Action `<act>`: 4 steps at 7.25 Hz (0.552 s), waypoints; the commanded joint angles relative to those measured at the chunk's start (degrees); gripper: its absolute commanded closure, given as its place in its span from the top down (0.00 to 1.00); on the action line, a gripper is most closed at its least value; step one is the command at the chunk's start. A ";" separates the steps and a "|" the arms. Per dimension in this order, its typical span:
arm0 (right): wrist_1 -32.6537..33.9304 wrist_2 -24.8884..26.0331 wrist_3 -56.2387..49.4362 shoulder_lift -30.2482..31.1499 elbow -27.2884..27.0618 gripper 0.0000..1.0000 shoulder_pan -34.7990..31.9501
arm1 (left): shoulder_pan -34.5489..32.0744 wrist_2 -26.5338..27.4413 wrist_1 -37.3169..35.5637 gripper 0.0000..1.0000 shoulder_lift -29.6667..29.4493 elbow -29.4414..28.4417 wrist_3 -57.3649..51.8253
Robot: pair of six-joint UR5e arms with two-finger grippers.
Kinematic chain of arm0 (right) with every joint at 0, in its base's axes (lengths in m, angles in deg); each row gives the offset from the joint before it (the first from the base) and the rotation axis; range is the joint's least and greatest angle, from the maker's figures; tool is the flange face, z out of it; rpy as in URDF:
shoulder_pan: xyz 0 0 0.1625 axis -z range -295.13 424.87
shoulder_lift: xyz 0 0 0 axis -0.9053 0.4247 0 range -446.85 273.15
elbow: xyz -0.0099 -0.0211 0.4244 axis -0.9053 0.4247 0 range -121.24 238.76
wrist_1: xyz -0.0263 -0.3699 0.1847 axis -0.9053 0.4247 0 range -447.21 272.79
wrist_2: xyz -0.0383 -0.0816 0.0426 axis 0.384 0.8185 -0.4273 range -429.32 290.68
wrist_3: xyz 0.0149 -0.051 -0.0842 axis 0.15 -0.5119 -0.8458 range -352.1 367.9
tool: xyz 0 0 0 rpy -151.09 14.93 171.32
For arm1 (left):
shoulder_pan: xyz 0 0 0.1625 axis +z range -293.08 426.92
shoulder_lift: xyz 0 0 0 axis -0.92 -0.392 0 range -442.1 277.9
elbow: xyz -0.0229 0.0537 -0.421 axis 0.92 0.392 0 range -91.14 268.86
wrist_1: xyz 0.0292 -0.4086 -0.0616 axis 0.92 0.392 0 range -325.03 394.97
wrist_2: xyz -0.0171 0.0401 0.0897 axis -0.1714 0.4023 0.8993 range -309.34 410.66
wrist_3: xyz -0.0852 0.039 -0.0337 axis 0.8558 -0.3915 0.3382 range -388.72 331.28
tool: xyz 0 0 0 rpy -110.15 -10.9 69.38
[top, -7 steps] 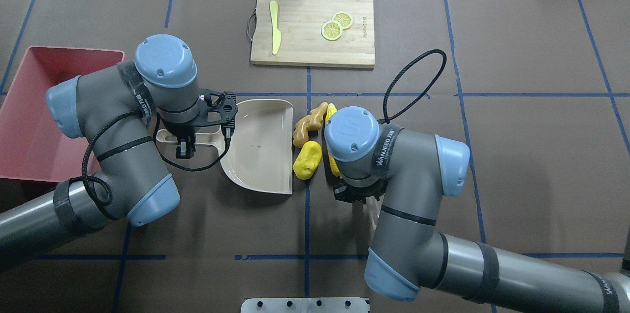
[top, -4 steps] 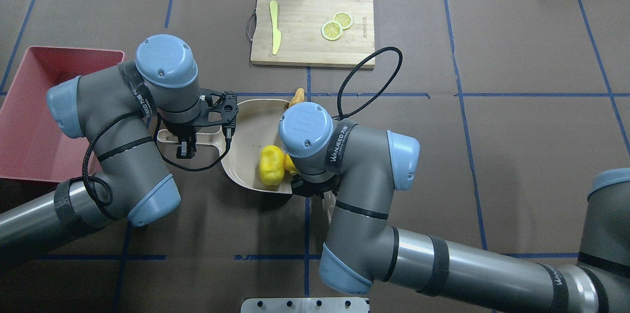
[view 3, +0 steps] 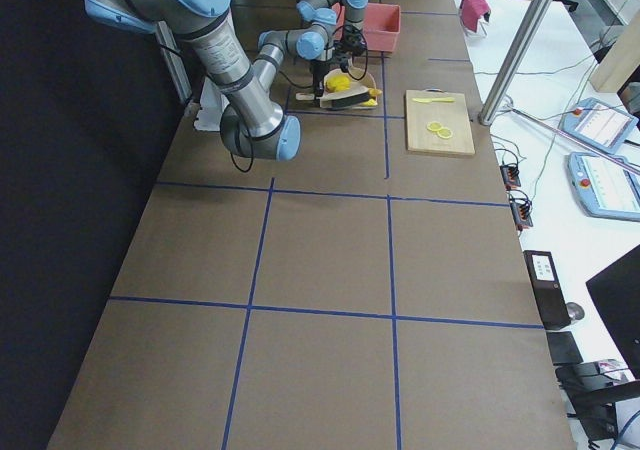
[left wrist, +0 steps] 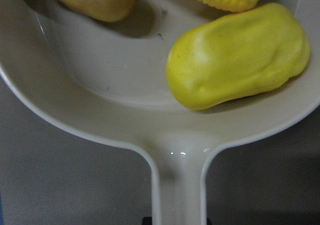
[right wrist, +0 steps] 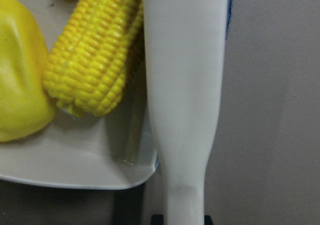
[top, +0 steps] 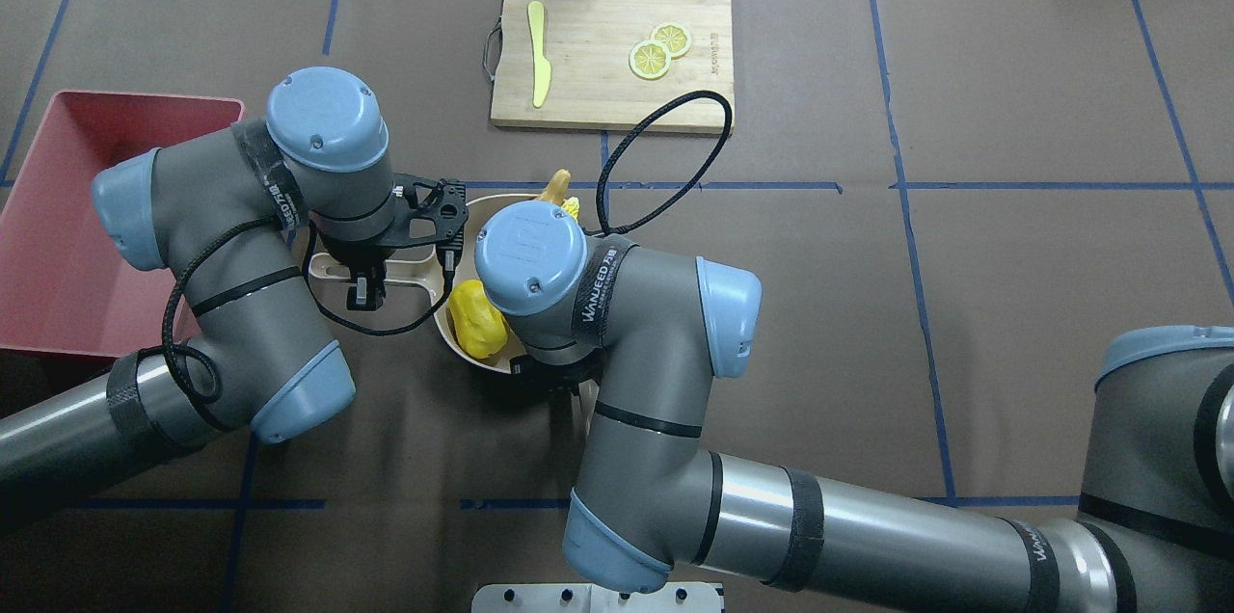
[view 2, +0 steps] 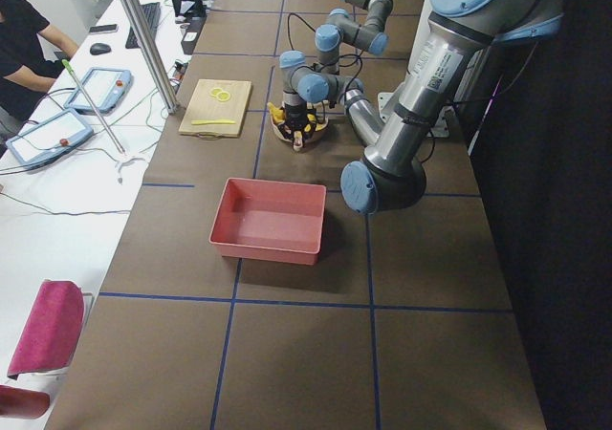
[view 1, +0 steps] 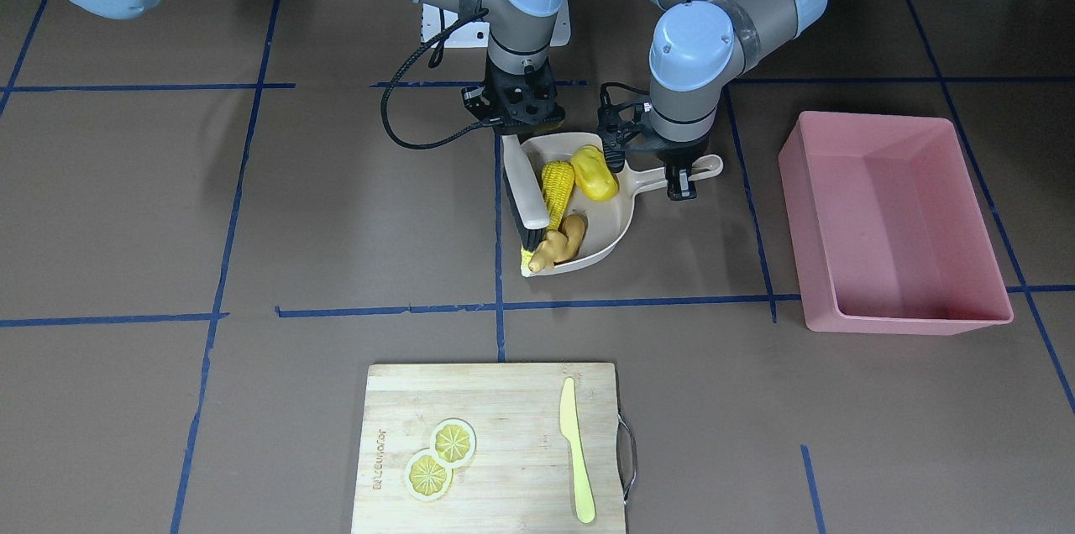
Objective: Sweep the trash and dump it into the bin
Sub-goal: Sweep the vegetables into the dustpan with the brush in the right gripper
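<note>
The left fingers (view 1: 677, 184) clamp the beige plastic dustpan (view 1: 620, 223) by its handle (yellow corn cob (view 1: 556, 185), rounded yellow lump (view 1: 594, 173) and tan ginger root (view 1: 567, 242) lie just ahead); the right fingers (view 1: 511, 128) clamp a white brush (view 1: 527, 198).

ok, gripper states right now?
left gripper: shut on dustpan handle.
right gripper: shut on brush handle.

Exterior views: bright, even ceiling light, and soft, faint shadows on brown table cover (view 1: 252, 206) beneath arms. Overhead view: white blown-out strip along far edge. Side views: black band on robot's side, everything near jaws tiny and low in detail.

Left wrist view: dim, murky. Yellow lump (left wrist: 237, 55) casts dark shadow on dustpan (left wrist: 100, 80), two small glints just ahead of jaws.

Right wrist view: brighter. Brush handle (right wrist: 185, 85) washed pale, soft toward jaws. Corn cob (right wrist: 92, 55) kernels fairly crisp.
</note>
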State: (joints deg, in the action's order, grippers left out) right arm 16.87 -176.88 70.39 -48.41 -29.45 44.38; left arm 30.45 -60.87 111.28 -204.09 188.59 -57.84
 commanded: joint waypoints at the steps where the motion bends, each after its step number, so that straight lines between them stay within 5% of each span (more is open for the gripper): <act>1: -0.01 0.07 0.79 -0.47 0.06 0.00 0.53 | 0.00 -0.09 0.06 0.03 0.00 -0.06 0.21; 4: -0.10 -0.28 0.88 0.31 -1.78 0.00 0.53 | 0.35 -0.79 1.81 0.02 0.08 0.03 0.39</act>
State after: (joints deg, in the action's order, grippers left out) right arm 16.64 -177.02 71.22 -48.62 -30.10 44.91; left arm 30.70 -61.42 112.16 -204.13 188.57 -57.39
